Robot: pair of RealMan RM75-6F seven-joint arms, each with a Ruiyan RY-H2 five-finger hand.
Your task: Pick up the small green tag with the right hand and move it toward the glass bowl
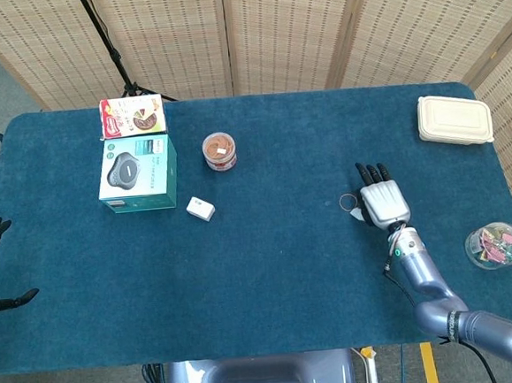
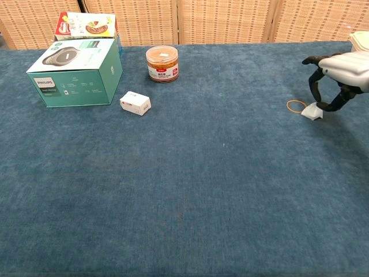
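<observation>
Both views are evenly and brightly lit from above, with no glare. Shadows on the counter are soft and short. Focus is sharp throughout, with slight bending at the frame edges in the chest view.

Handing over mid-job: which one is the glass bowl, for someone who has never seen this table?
Start at the blue table and go to its right edge, past the right hand. The small round clear glass bowl sits there, nearer the robot than the cream lidded box. It is see-through, holding colourful bits.

Woven folding screens stand behind the blue-carpeted table.
</observation>
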